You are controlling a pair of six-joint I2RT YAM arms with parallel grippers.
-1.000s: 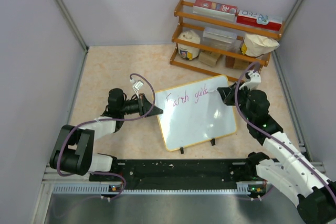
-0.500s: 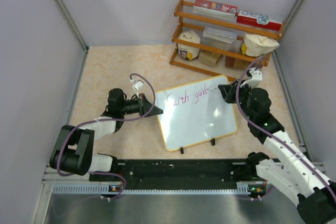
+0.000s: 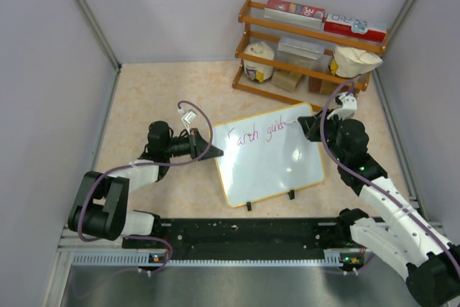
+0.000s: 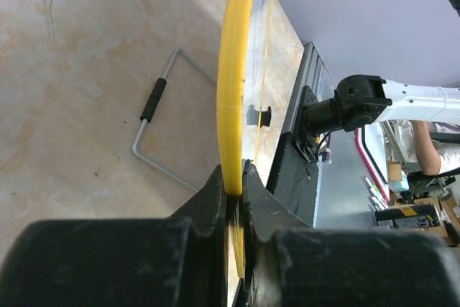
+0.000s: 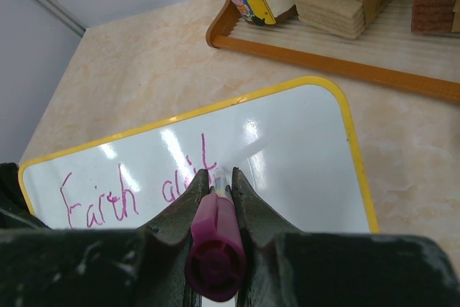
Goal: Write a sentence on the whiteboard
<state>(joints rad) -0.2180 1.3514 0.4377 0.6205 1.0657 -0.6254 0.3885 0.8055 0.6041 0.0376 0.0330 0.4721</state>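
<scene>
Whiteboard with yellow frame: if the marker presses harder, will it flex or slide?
The yellow-framed whiteboard is probably stiff: its edge looks straight in the top external view. It likely won't slide, since the left tool is shut on its frame. Its glossy face may let the magenta marker in the right tool skid.

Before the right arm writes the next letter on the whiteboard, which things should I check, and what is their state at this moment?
1. Left gripper clamps the whiteboard by its yellow frame: ok.
2. Right gripper is shut on the marker: ok.
3. Marker tip stands at the end of the sentence: ok.
4. Tip really touches the board: cannot tell.
5. Free white space to the right of and below the writing: ok.
6. Sentence complete: not ok, only one line, roughly "Earth gui", shows.
</scene>
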